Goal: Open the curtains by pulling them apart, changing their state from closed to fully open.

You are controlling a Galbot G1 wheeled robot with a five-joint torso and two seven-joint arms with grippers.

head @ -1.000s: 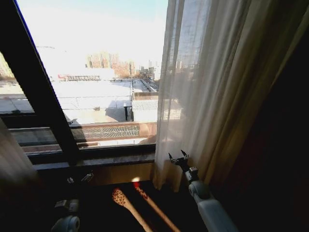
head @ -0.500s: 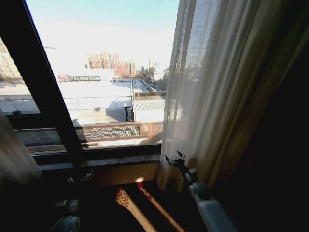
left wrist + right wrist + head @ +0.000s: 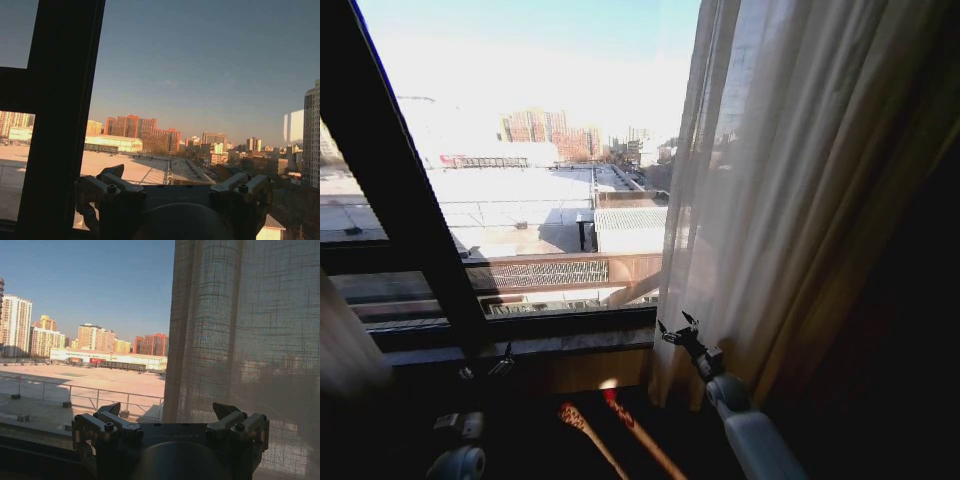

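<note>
Window: wide glass pane (image 3: 540, 190) with a thick dark frame post (image 3: 405, 190), city rooftops beyond.
Curtains: sheer cream pleated fabric panel (image 3: 790, 180) gathered at the window's right side; a second pale panel (image 3: 345, 350) at the window's left edge.
Right gripper: black gripper (image 3: 675, 327) at the right panel's inner edge, low by the window sill, fingers spread apart, holding nothing.
Left gripper: dark gripper (image 3: 485, 368) low below the sill, fingers apart in the left wrist view (image 3: 175, 187), facing the pane.

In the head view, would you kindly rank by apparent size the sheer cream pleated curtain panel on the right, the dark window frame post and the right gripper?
1. Sheer cream pleated curtain panel, largest.
2. Dark window frame post.
3. Right gripper, open, at the curtain's lower edge.
</note>
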